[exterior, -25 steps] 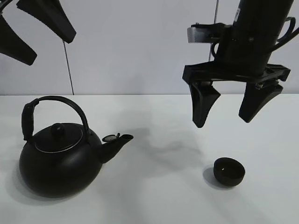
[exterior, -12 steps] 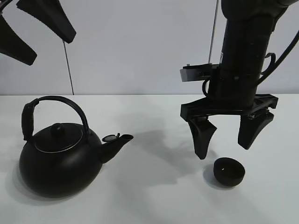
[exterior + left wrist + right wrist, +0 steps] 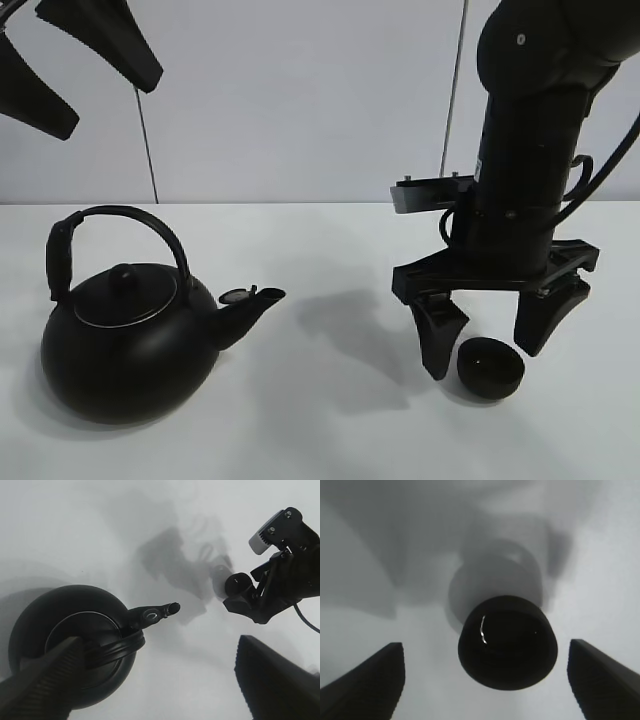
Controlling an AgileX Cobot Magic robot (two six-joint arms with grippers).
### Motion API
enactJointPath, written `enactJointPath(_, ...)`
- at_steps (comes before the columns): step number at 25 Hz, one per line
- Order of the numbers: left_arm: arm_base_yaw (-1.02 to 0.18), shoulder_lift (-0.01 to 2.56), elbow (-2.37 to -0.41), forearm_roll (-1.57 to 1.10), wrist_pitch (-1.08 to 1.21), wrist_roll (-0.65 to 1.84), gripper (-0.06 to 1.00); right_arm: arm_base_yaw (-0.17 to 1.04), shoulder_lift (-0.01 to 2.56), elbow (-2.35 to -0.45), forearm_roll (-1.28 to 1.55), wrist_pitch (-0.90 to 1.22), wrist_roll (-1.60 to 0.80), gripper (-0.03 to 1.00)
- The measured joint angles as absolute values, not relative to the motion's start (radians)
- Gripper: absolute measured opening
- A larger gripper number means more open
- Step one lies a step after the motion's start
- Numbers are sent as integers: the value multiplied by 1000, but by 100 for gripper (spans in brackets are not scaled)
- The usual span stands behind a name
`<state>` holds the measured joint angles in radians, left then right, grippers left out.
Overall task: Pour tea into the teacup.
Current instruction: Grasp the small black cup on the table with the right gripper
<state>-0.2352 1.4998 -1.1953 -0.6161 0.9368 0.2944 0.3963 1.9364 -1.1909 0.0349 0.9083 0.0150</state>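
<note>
two wide-spread fingers (image 3: 437,335) of the right hand (image 3: 484,358) flank the teacup (image 3: 491,368), not touching.

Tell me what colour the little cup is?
The small round teacup is matte black; see right wrist view.

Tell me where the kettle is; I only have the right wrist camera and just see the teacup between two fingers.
Observer: The kettle stands upright on the table, left in the high view, spout pointing toward the teacup, well apart from it.
Operator: Is the left end effector holding it?
Observer: No, it hangs open high above the kettle, touching nothing.
Operator: How low is the right end effector?
Observer: Open, fingers down at the teacup's level, one on each side.
</note>
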Motion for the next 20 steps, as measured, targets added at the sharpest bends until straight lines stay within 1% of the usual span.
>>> enactJointPath(10, -235, 1500, -1195, -616, 937, 294, 59, 396, 1995, -1188, 60, 843, 26, 60)
enactJointPath(12, -235, 1500, -1195, -616, 937, 294, 59, 396, 1995, -1188, 63, 838, 26, 57)
enactJointPath(15, -235, 1500, -1195, -616, 937, 294, 59, 396, 1995, -1188, 73, 838, 29, 41)
enactJointPath(16, -235, 1500, -1195, -616, 937, 294, 59, 396, 1995, -1188, 80, 838, 31, 40)
enactJointPath(20, -235, 1500, -1195, -616, 937, 294, 59, 396, 1995, -1188, 93, 844, 31, 40)
